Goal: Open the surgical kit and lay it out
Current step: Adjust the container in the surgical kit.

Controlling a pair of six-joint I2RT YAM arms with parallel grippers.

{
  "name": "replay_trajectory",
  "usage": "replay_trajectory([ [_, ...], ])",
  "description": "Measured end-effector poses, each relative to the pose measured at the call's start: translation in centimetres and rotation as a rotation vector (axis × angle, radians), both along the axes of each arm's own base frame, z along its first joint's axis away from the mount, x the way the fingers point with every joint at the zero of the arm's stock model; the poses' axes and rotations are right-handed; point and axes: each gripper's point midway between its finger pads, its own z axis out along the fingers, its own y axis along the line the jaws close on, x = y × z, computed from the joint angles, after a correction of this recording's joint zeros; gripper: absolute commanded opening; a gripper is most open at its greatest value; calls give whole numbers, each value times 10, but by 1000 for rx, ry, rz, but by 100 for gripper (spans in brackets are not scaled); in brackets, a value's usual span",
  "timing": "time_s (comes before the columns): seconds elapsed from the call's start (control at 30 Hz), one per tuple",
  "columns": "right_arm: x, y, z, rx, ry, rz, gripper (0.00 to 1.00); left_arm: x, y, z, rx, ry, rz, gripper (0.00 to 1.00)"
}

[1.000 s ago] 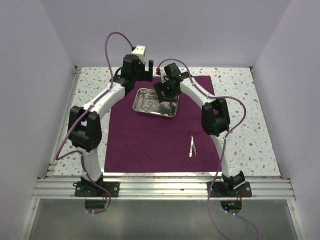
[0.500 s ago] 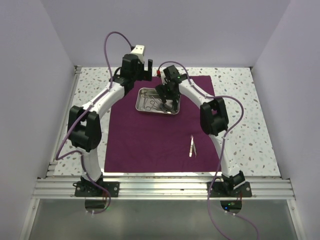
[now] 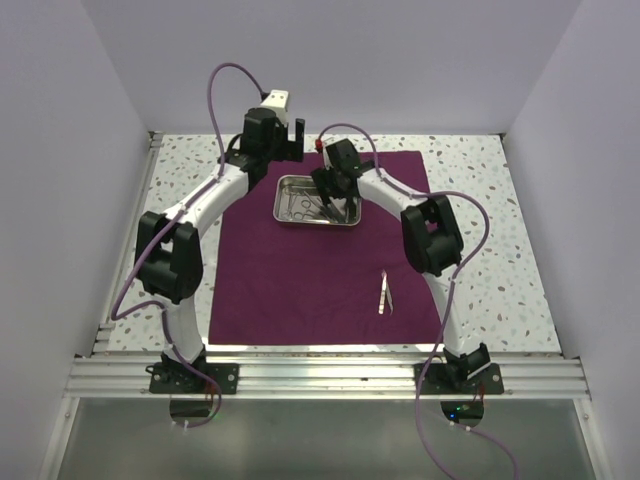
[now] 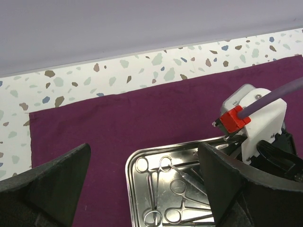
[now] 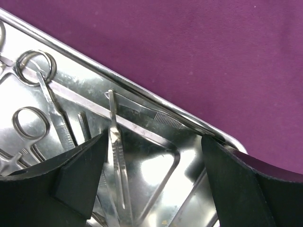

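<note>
The top camera looks down from behind my bases, far from the steel tray (image 3: 284,219); my left wrist camera views it obliquely, nearer — the right wrist's sits closest. All three share it.

White tabletop (image 3: 520,290) speckled with grey, brown and blue chips. Enclosed on three sides by plain pale lilac walls (image 3: 350,60). Edged at the near side by a ribbed aluminium rail (image 3: 330,378).
</note>
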Motion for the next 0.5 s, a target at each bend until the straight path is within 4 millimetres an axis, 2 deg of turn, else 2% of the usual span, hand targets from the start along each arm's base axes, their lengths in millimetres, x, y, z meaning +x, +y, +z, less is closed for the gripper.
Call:
replay_trajectory([
  [0.23, -4, 9, 0, 100, -35, -90, 84, 0, 1, 0, -3, 1, -2, 100],
  [0.5, 2, 11, 10, 145, -120, -332, 82, 0, -1, 0, -6, 2, -12, 100],
])
